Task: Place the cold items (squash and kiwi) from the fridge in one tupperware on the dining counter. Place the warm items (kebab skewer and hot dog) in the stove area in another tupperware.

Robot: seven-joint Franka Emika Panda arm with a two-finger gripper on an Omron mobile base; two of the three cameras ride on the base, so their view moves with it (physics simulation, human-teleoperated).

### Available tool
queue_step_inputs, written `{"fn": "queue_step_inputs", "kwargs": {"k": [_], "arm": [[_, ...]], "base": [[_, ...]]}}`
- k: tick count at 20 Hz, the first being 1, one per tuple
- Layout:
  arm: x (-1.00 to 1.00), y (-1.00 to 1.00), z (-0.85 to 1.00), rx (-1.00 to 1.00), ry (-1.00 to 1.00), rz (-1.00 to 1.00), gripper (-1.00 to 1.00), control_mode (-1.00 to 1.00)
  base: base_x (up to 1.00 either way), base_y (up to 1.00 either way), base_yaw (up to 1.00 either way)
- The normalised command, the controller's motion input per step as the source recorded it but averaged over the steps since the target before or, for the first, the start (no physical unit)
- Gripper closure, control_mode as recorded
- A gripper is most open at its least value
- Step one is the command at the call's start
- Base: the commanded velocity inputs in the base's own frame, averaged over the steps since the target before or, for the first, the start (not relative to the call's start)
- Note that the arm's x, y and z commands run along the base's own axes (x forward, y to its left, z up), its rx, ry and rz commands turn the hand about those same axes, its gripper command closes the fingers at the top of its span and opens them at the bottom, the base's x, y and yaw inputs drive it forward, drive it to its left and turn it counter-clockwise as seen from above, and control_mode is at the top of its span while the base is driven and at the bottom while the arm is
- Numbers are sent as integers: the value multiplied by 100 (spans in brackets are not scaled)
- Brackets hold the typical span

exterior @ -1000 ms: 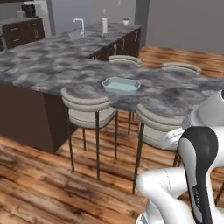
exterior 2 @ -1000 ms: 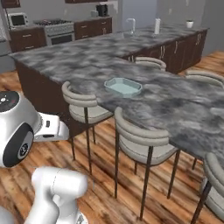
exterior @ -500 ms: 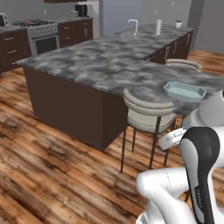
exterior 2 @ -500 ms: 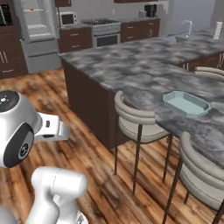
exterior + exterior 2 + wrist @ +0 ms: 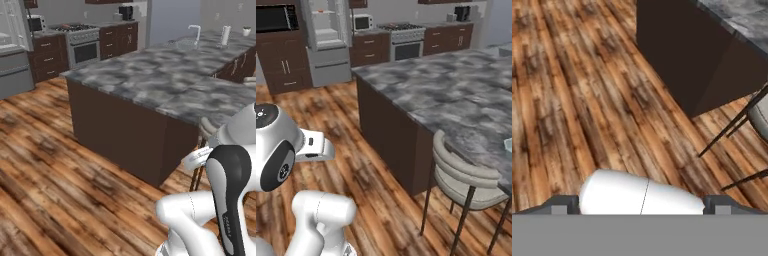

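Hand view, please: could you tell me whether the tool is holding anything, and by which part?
Nothing is held: between the tool's tips lies a white part of the robot itself.

Grey-marbled dining counter [image 5: 165, 85] on a dark brown base, streaky reddish-brown wood floor [image 5: 45, 165], beige stool [image 5: 466, 175].

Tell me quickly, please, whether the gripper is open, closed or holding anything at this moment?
Gripper: open, holding nothing; the two dark fingertips stand wide apart.

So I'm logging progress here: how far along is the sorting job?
Nothing looks done yet. The gripper carries no food; whether it is open is unclear. The base faces the fridge and stove across the wood floor, beside the dining counter. All four items remain to be fetched.
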Motion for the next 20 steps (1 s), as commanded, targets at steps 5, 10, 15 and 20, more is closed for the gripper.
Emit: {"fn": "queue_step_inputs", "kwargs": {"k": [5,10,15,20], "arm": [[0,0,0,0,0,0,-100,100],[0,0,0,0,0,0,-100,100],[0,0,0,0,0,0,-100,100],[0,0,0,0,0,0,-100,100]], "base": [[100,47,18],[100,39,13],[100,32,10],[100,28,11]]}}
